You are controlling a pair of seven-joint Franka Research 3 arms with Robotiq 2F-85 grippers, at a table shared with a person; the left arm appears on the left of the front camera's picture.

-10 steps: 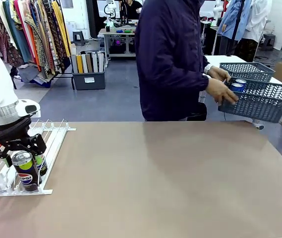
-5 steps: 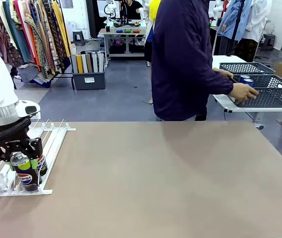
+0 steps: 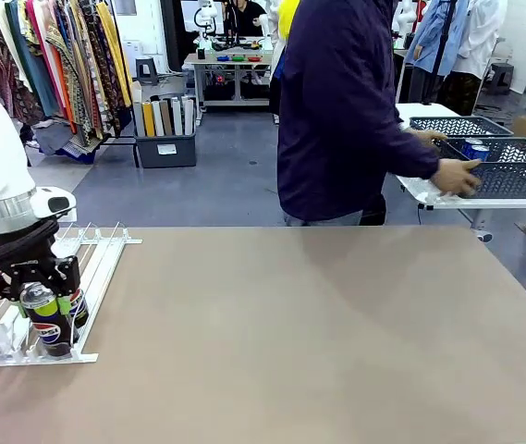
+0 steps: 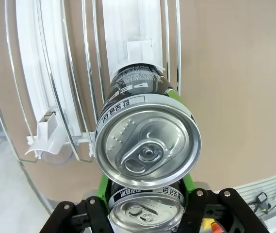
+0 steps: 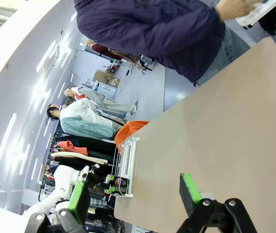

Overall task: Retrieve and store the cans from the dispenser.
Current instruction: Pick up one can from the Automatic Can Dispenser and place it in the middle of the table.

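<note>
My left gripper (image 3: 42,291) is shut on a dark Pepsi can (image 3: 42,316) at the near end of the white wire dispenser (image 3: 96,254), at the table's left edge. A second Pepsi can (image 3: 77,305) stands right behind it in the same lane. From the left wrist, the held can (image 4: 147,216) sits between the green pads (image 4: 102,187), and the other can (image 4: 147,145) shows smaller just below it. My right gripper (image 5: 134,191) hangs open over the bare table with nothing between its fingers; far off it sees the dispenser (image 5: 127,162).
A person in a dark jacket (image 3: 346,111) stands at the far side, hand on a dark grey lattice basket (image 3: 517,176) holding blue cans (image 3: 475,150) on a white side table. The brown tabletop (image 3: 318,333) stretches wide to the dispenser's right.
My left gripper has shut on the front Pepsi can. The person has set the basket down on the side table.
</note>
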